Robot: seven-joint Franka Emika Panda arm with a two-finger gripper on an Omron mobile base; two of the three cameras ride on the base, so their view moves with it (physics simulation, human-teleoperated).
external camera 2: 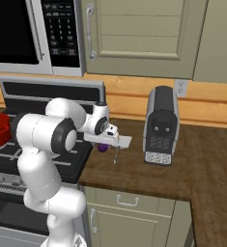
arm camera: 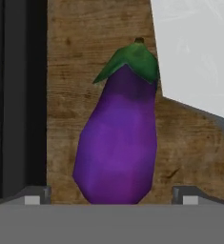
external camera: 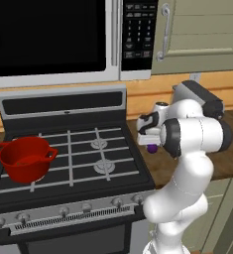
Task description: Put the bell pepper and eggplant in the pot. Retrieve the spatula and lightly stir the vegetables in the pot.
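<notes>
A: Where is the eggplant (arm camera: 117,138)?

B: It lies on the wooden counter (external camera 2: 182,164), just to the right of the stove (external camera: 68,149). In the hand view it is close up, purple with a green cap, and the two finger tips (arm camera: 35,194) stand apart on either side of its lower end. From the left base view only a bit of purple (external camera: 152,148) peeks out under the hand.

A: So the gripper (arm camera: 111,196) has it?

B: No. The jaws are spread wide around it, and I see no contact with its sides. From the right the gripper (external camera 2: 105,144) hangs right over the purple lump (external camera 2: 102,147).

A: And the spatula (external camera 2: 119,141)?

B: Its pale flat blade lies on the counter just beside the eggplant, on the side away from the stove. In the hand view the blade (arm camera: 194,52) takes up the upper right corner. The thin handle is hard to make out; I think it runs toward the counter's front edge.

A: The pot (external camera: 26,158)?

B: Red, upright, on the front left of the stove grates, well apart from the eggplant. Its inside looks dark red; I cannot tell if anything is in it.

A: Anything else nearby?

B: A coffee machine (external camera 2: 161,124) stands on the counter, and a microwave (external camera: 53,34) hangs above the stove.
</notes>
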